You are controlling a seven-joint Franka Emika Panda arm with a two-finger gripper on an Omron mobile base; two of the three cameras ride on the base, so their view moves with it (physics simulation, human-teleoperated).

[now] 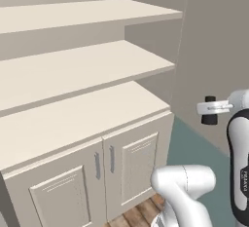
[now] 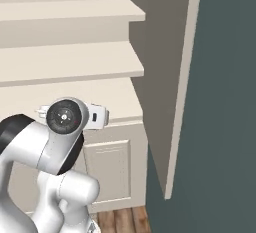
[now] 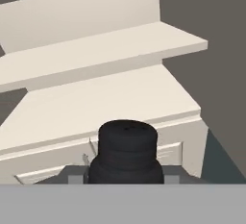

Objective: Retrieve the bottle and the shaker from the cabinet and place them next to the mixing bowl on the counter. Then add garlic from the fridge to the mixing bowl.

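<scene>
Clearly the shaker (image 3: 127, 153) is off the cabinet (image 1: 87, 109): in the hand view the black cylinder sits right between the finger tips, and in the left base view it hangs in the gripper (image 1: 210, 110) out in open air, well to the right of the cabinet's shelves and at about the height of its lower ledge. The jaws are pinched on the shaker's body, which looks upright, with its narrower top poking above the fingers. The shelves that show are bare, and the double doors (image 1: 112, 170) below them are closed. Bowl and counter lie somewhere off from this spot, so the step in hand, as I judge it, is carrying the shaker across to them. To do that well, the grip should stay firm and the wrist level so the cylinder does not tip or slide down between the pads. The swing should run clear of the open upper door on the right of the cabinet. Any base turn should be smooth, with release only once the shaker's foot rests flat beside the bowl.
</scene>
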